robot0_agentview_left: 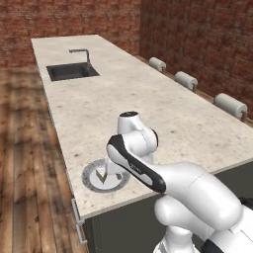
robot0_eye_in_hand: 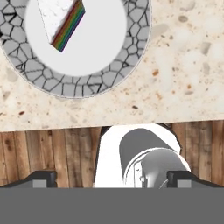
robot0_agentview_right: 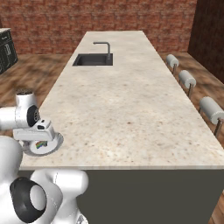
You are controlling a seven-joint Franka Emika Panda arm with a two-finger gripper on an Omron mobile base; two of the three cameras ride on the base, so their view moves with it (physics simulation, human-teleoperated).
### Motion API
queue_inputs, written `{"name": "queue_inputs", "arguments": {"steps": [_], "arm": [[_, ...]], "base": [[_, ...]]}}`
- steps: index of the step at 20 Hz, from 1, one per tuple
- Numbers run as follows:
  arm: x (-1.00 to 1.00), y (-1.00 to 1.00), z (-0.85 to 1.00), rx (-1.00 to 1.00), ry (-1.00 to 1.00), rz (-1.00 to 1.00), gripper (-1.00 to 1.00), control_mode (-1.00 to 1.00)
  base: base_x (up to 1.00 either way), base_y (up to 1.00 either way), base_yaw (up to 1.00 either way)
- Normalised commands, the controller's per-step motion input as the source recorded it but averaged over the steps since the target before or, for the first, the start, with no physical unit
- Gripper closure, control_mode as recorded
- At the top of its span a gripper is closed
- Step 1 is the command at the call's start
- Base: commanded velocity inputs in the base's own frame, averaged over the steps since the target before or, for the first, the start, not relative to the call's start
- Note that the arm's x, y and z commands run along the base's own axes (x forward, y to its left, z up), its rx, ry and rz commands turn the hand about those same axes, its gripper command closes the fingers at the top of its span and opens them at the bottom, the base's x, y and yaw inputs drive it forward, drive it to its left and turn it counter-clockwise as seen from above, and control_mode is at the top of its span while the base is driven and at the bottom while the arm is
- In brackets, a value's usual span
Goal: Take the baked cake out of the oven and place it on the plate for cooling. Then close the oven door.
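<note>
A wedge of cake (robot0_eye_in_hand: pixel 59 17) with a white top and a rainbow-striped side lies on a round plate (robot0_eye_in_hand: pixel 131 57) with a grey cracked-stone rim. The plate (robot0_agentview_left: pixel 91 180) sits near the front left corner of the speckled counter, and the cake (robot0_agentview_left: pixel 102 176) is on its middle. My gripper (robot0_eye_in_hand: pixel 111 179) hangs above the plate and the counter's edge, open, with nothing between its fingertips (robot0_eye_in_hand: pixel 43 177). From the right base view the hand (robot0_agentview_right: pixel 43 129) hovers just over the plate (robot0_agentview_right: pixel 57 142) and the cake (robot0_agentview_right: pixel 40 145). The oven and the oven door are out of view.
The long counter (robot0_agentview_left: pixel 148 108) carries a dark sink with a faucet (robot0_agentview_left: pixel 71 71) at its far end. White-cushioned stools (robot0_agentview_right: pixel 187 78) line its right side. Wooden floor (robot0_agentview_left: pixel 24 148) lies to the left, and a dark cabinet (robot0_agentview_right: pixel 6 52) stands far left.
</note>
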Motion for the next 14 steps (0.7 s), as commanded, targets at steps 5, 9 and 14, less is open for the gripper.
{"name": "queue_inputs", "arguments": {"steps": [5, 9, 14], "arm": [[-0.13, -0.11, -0.08, 0.00, -0.02, 0.00, -1.00, -1.00], [-0.15, 0.00, -0.10, 0.00, -0.02, 0.00, -1.00, -1.00], [-0.03, 0.00, 0.00, 0.00, 0.00, 0.00, -1.00, -1.00]], "base": [[0.00, 0.00, 0.00], [0.00, 0.00, 0.00], [0.00, 0.00, 0.00]]}}
